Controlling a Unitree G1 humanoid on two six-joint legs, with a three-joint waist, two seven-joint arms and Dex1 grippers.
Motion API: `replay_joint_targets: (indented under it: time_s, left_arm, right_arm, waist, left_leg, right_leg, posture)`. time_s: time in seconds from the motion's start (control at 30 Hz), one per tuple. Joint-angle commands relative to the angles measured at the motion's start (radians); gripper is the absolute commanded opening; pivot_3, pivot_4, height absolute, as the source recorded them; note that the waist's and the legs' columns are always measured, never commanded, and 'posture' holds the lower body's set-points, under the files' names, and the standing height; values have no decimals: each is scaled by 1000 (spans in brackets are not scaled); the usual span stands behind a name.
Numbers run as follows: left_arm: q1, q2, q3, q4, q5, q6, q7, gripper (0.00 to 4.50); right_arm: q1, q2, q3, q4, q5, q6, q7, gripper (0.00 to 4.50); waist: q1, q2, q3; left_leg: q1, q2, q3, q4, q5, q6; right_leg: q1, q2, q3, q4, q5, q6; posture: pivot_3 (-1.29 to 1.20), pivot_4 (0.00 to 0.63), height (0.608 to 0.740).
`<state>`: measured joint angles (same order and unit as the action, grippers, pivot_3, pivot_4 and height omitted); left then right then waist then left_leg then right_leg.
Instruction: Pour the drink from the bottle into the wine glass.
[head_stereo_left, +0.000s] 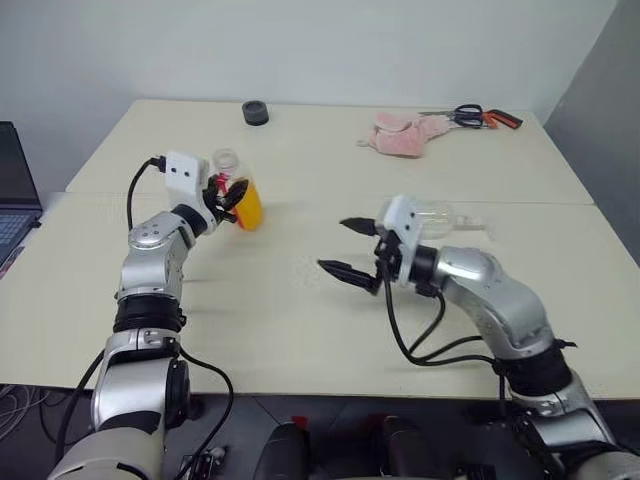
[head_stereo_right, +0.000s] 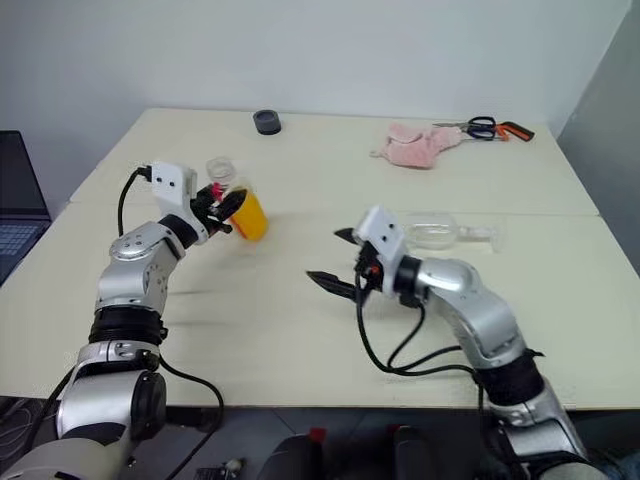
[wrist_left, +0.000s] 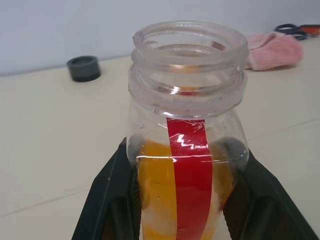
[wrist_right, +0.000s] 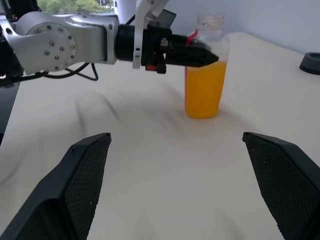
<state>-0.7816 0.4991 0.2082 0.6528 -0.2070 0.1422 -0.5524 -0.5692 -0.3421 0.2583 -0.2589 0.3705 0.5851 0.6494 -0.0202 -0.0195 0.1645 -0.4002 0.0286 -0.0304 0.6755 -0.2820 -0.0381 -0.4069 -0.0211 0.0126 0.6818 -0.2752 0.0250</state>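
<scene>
The left pincer is clamped on the bottle, which stands upright on the tabletop at the left, uncapped, the drink filling its lower part; a red label stripe runs down its side. Toward the right, the right pincer hovers with its fingers spread wide and holding nothing; just behind it the wine glass lies on its side. Along the far edge sit a dark cap, a pink cloth and scissors.

Bright, even light; soft faint shadows
</scene>
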Motion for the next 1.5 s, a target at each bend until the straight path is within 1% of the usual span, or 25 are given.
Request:
replay_joint_targets:
  time_s: [0.03, 0.37, 0.43, 0.5, 0.53, 0.63, 0.67, 0.83, 1.03, 1.17, 1.3, 1.4, 1.5]
  left_arm:
    - [-59, 23, 27, 25, -11, -24, 13, 1672]
    - [-119, 39, -5, 179, 33, -66, 18, 1672]
    - [-118, 35, -11, 188, 39, -74, 19, 2411]
    - [-115, 31, -13, 187, 41, -87, 17, 2962]
    - [-114, 29, -11, 186, 41, -93, 17, 3342]
    - [-112, 26, -3, 184, 38, -110, 22, 4268]
    - [-110, 26, -3, 182, 38, -112, 24, 4486]
    - [-76, 20, -4, 149, 34, -117, 21, 4486]
    - [36, 15, 2, 26, 38, -125, 57, 4486]
    - [129, 13, 7, -83, 37, -138, 84, 4486]
    - [228, 22, 32, -199, 33, -138, 127, 4486]
    - [339, 47, 54, -353, 14, -126, 108, 4486]
    - [422, 78, 64, -468, -10, -93, 64, 4486]
  right_arm:
    - [-6, 8, 0, 7, -26, 8, -14, 4500]
    - [-22, 43, -5, 4, -49, 53, -36, 4500]
    - [-19, 47, -10, -1, -52, 45, -40, 4500]
    - [-17, 54, -21, -6, -55, 36, -52, 4500]
    - [-17, 57, -27, -9, -55, 34, -57, 4500]
    - [-16, 60, -36, -19, -48, 41, -58, 4500]
    - [-15, 60, -37, -22, -46, 44, -57, 4500]
    - [-2, 49, -28, -41, -37, 64, -47, 4500]
    - [44, 26, -21, -80, -36, 78, -37, 4500]
    - [109, -17, -40, -135, -31, 71, -25, 4500]
    - [183, -87, -60, -188, -37, 43, -10, 4500]
    - [225, -117, -80, -215, -41, 30, -15, 4500]
    - [257, -137, -108, -240, -40, 18, -28, 4500]
  waist:
    - [2, 0, 0]
    - [-6, 0, 0]
    - [-6, 0, 0]
    - [-7, 0, 0]
    - [-8, 0, 0]
    - [-8, 0, 0]
    - [-8, 0, 0]
    - [-9, 0, 0]
    - [-9, 0, 0]
    - [-7, 0, 0]
    - [-7, 0, 0]
    - [-11, 0, 0]
    - [-11, 0, 0]
  left_leg:
    - [0, 0, 0, 0, 0, 0]
    - [1, 0, 1, 0, 0, 0]
    - [1, 0, 1, 0, 0, 0]
    - [1, 0, 1, 0, 0, 0]
    - [1, 0, 1, 0, 0, 0]
    - [1, 0, 1, 0, 0, 0]
    - [1, 0, 1, 0, 0, 0]
    - [1, 0, 1, 0, 0, 0]
    - [1, 0, 1, 0, 0, 0]
    - [1, 0, 1, 0, 0, 0]
    - [1, 0, 1, 0, 0, 0]
    - [1, 1, 1, 0, 0, 0]
    - [2, 1, 1, -1, 0, 0]
  right_leg:
    - [0, 0, 0, 0, 0, 0]
    - [0, 0, 1, 2, 0, 0]
    - [0, 0, 1, 2, 0, 0]
    - [0, 0, 1, 2, 0, 0]
    - [0, 0, 1, 2, 0, 0]
    - [0, 0, 1, 2, 0, 0]
    - [0, 0, 1, 2, 0, 0]
    - [0, 0, 1, 2, 0, 0]
    - [0, 0, 1, 2, 0, 0]
    - [0, 0, 1, 2, 0, 0]
    - [0, -1, 1, 1, 0, 0]
    - [0, 0, 2, 1, 0, 0]
    - [0, 0, 2, 1, 0, 0]
  posture:
    - [0, 150, 740]
    - [0, 150, 740]
    - [0, 150, 740]
    - [0, 150, 740]
    - [0, 150, 740]
    - [0, 150, 740]
    - [0, 150, 740]
    - [0, 150, 740]
    - [0, 150, 740]
    - [0, 150, 740]
    - [0, 150, 740]
    - [0, 150, 740]
    - [0, 150, 740]
